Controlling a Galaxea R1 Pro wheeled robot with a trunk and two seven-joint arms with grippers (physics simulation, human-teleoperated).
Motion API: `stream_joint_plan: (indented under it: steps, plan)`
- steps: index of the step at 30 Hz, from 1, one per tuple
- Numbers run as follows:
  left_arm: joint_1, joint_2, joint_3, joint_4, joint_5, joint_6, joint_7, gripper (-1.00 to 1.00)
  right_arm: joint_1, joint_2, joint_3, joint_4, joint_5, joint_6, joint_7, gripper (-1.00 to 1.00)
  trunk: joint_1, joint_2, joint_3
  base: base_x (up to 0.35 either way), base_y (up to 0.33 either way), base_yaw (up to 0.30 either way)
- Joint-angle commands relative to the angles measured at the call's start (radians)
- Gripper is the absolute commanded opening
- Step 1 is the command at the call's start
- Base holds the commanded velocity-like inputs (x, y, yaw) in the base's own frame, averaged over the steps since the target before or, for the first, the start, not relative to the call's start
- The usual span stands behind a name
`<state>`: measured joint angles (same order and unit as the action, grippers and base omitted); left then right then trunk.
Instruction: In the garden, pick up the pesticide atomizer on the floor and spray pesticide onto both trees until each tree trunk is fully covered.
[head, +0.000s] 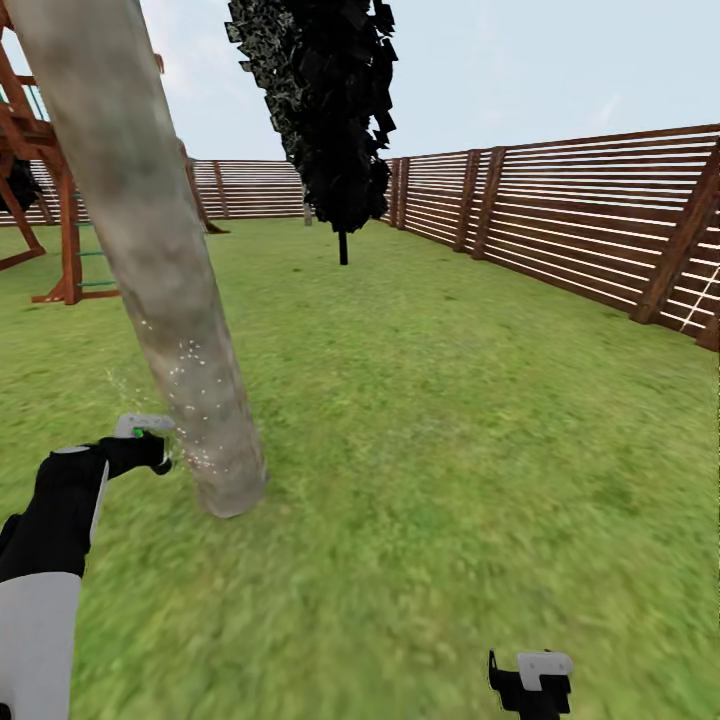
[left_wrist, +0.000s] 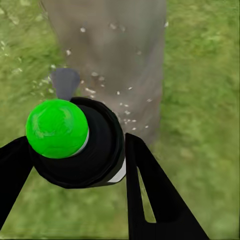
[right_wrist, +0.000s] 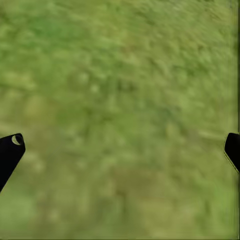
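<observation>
A thick pale grey-brown tree trunk (head: 150, 250) leans across the left of the head view and meets the grass at its base. White droplets speckle its lower part. My left gripper (head: 150, 452) is shut on the pesticide atomizer (head: 143, 425), held just left of the trunk near its base. In the left wrist view the atomizer (left_wrist: 85, 145) shows a black top with a bright green spot, clamped by my left gripper (left_wrist: 77, 150), with its nozzle facing the speckled trunk (left_wrist: 115, 50). My right gripper (head: 530, 682) hangs low at the right, open over bare grass (right_wrist: 122, 146).
A thin-stemmed tree with black foliage (head: 330, 110) stands further back on the lawn. A brown slatted fence (head: 580, 220) runs along the right side and the back. A wooden play frame (head: 50, 180) stands behind the trunk at the left. Open grass lies to the right.
</observation>
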<state>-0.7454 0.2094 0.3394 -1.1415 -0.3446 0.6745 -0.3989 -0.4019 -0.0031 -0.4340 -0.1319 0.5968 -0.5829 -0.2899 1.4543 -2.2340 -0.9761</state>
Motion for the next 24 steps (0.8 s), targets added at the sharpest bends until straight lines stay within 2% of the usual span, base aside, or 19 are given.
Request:
stream_joint_plan:
  steps: [1, 4, 6, 9, 12, 13, 15, 18, 19, 21, 24]
  plan:
    - [0.002, 0.014, 0.013, 0.002, 0.003, 0.004, 0.001, -1.0, 0.0, 0.0, 0.0, 0.0, 0.0, 0.0, 0.0, 1.0, 0.0, 0.0, 0.0, 0.09, -0.273, 0.0]
    - [0.006, 0.015, 0.015, 0.022, -0.002, 0.004, 0.001, -1.0, 0.0, 0.0, 0.0, 0.0, 0.0, 0.0, 0.0, 1.0, 0.0, 0.0, 0.0, 0.093, -0.273, 0.0]
    - [0.015, -0.019, -0.01, 0.032, -0.002, 0.004, 0.002, -1.0, 0.0, 0.0, 0.0, 0.0, 0.0, 0.0, 0.0, 1.0, 0.0, 0.0, 0.0, 0.095, -0.273, 0.11]
    - [0.017, -0.043, -0.034, 0.034, -0.002, 0.005, 0.002, -1.0, 0.0, 0.0, 0.0, 0.0, 0.0, 0.0, 0.0, 1.0, 0.0, 0.0, 0.0, 0.084, -0.273, 0.237]
    - [0.018, -0.031, -0.018, 0.034, -0.005, 0.001, 0.004, -1.0, 0.0, 0.0, 0.0, 0.0, 0.0, 0.0, 0.0, 1.0, 0.0, 0.0, 0.0, -0.066, -0.263, 0.274]
    - [0.018, -0.023, 0.008, 0.034, -0.005, -0.003, 0.012, -1.0, 0.0, 0.0, 0.0, 0.0, 0.0, 0.0, 0.0, 1.0, 0.0, 0.0, 0.0, -0.181, -0.238, 0.278]
    - [0.019, -0.014, 0.033, 0.035, -0.005, -0.005, 0.018, -1.0, 0.0, 0.0, 0.0, 0.0, 0.0, 0.0, 0.0, 1.0, 0.0, 0.0, 0.0, -0.161, -0.24, 0.278]
    - [0.02, -0.022, 0.029, 0.035, -0.005, -0.007, 0.022, -1.0, 0.0, 0.0, 0.0, 0.0, 0.0, 0.0, 0.0, 1.0, 0.0, 0.0, 0.0, 0.034, -0.262, 0.165]
    - [0.02, -0.026, 0.024, 0.035, -0.004, -0.007, 0.023, -1.0, 0.0, 0.0, 0.0, 0.0, 0.0, 0.0, 0.0, 1.0, 0.0, 0.0, 0.0, 0.17, -0.227, 0.041]
    - [0.019, -0.03, -0.036, 0.035, -0.005, -0.004, 0.025, -1.0, 0.0, 0.0, 0.0, 0.0, 0.0, 0.0, 0.0, 1.0, 0.0, 0.0, 0.0, 0.248, -0.183, 0.009]
    - [0.018, -0.03, -0.053, 0.035, -0.005, -0.003, 0.026, -1.0, 0.0, 0.0, 0.0, 0.0, 0.0, 0.0, 0.0, 1.0, 0.0, 0.0, 0.0, 0.27, -0.17, 0.001]
